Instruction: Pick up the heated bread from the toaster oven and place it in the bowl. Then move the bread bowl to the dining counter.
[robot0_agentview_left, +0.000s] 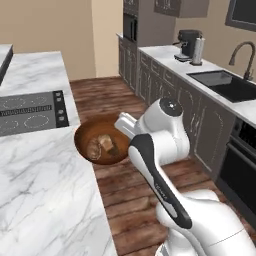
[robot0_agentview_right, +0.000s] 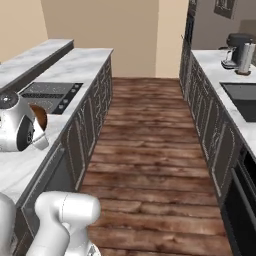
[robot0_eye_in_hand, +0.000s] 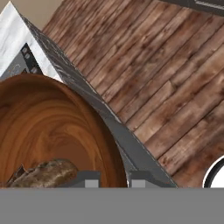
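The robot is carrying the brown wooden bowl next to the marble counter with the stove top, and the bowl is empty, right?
Not quite. The bowl isn't empty: the bread lies inside it, as the left base view shows, and the hand view shows it too. The rest is right: the tool is shut on the bowl's rim, holding it at the edge of the marble counter with the stove top.

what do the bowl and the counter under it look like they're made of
The bowl looks like turned wood with a smooth reddish-brown finish: swirling grain shows inside it. The counter looks like polished white marble or a stone imitation, given its grey veining. Both are rendered, so this is by appearance alone.
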